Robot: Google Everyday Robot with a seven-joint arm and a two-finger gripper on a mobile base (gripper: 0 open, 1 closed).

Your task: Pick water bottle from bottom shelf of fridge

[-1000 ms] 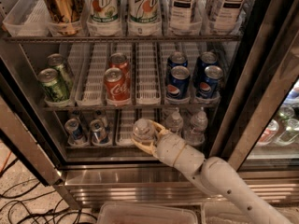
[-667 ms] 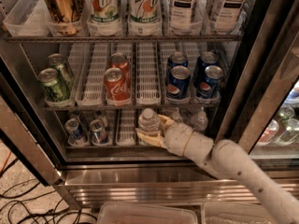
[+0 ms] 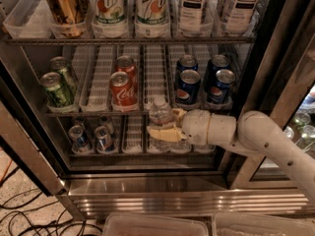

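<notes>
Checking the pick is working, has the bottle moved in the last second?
Yes. The bottle, held by the gripper, has risen and shifted slightly right: its top now overlaps the middle rack edge beside the Coke cans.

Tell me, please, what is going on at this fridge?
The robot's arm reaches into the fridge, and its tool is closed around the water bottle at the bottom shelf. The bottle is held upright, its top reaching the rack above. Small blue-and-silver cans stand at the shelf's left.
</notes>
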